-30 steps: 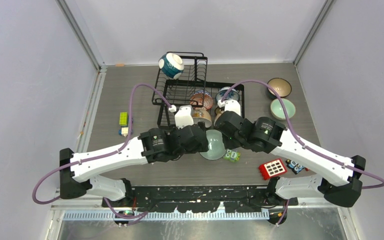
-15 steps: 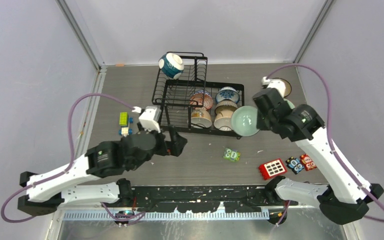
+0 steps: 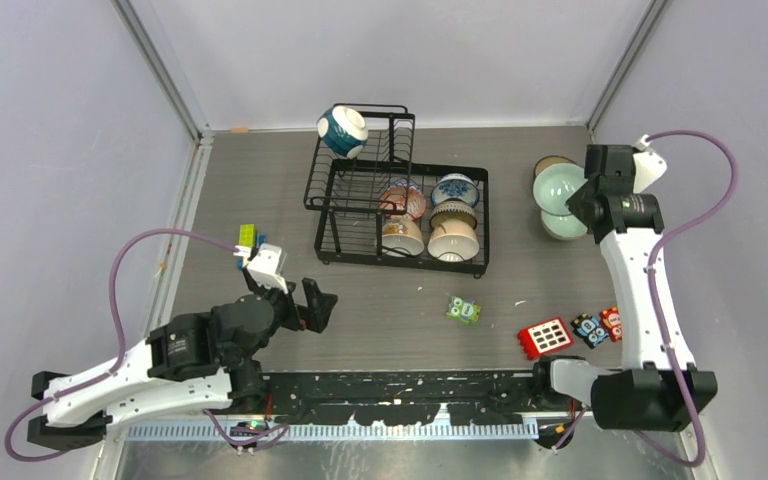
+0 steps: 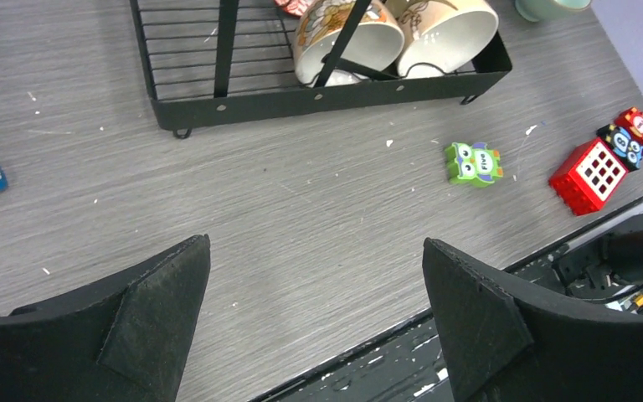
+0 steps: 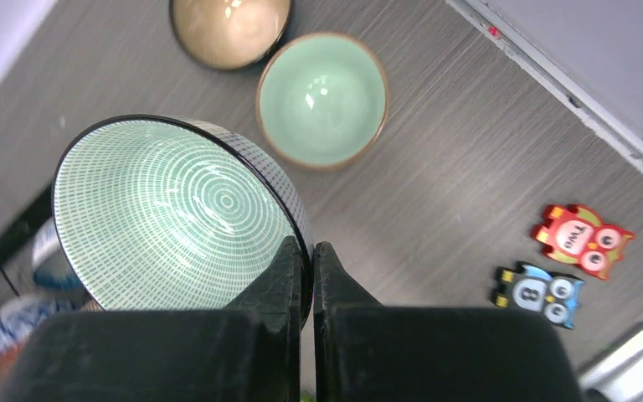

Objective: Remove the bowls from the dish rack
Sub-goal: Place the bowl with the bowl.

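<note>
Top external view: the grey worktop (image 3: 380,310) carries the black wire dish rack (image 3: 355,215) at its middle rear. The left claw (image 3: 310,305) hangs well above the near left of the worktop, well apart from the rack. In the left wrist view its jaws are spread wide and hold nothing.

The right claw (image 5: 311,251) is at the far right. It is clenched on the rim of a mint striped bowl (image 5: 176,213) and holds it tilted over a plain mint bowl (image 5: 322,99) and a tan bowl (image 5: 230,29), which stand side by side. The held bowl seems to hang clear of both, though the angle is poor.

A blue-and-white bowl (image 3: 343,131) lies on the rack's upper basket. In the lower tray are a reddish bowl (image 3: 403,199), a blue-patterned bowl (image 3: 455,189) and two cream bowls (image 3: 402,236), all on edge.

Near the front lie a red block (image 3: 545,337), a green owl block (image 3: 464,309) and two small owl blocks (image 3: 600,326).
</note>
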You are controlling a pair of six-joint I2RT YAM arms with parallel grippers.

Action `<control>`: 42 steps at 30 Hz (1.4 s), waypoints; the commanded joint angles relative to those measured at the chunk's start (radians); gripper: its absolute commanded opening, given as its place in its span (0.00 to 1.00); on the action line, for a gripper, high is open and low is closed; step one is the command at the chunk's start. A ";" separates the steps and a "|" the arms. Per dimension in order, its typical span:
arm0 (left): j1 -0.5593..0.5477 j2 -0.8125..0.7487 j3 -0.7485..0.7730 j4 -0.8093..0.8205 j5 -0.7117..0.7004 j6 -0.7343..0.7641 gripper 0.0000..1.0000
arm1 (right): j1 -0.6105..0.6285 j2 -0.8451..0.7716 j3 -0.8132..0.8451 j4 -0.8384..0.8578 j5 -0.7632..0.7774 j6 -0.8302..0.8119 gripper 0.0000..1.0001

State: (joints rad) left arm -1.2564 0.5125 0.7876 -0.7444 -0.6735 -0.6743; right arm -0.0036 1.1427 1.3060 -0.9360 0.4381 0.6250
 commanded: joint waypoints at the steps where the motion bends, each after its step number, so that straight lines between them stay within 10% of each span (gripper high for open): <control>1: 0.003 -0.060 -0.038 0.008 -0.055 -0.028 0.98 | -0.123 0.067 -0.026 0.251 -0.053 0.159 0.01; 42: 0.003 -0.117 -0.140 -0.027 -0.110 -0.105 0.95 | -0.308 0.459 -0.150 0.456 -0.191 0.251 0.01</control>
State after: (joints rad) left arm -1.2564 0.3950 0.6544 -0.7830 -0.7506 -0.7601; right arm -0.3073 1.6047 1.1568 -0.5503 0.2478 0.8474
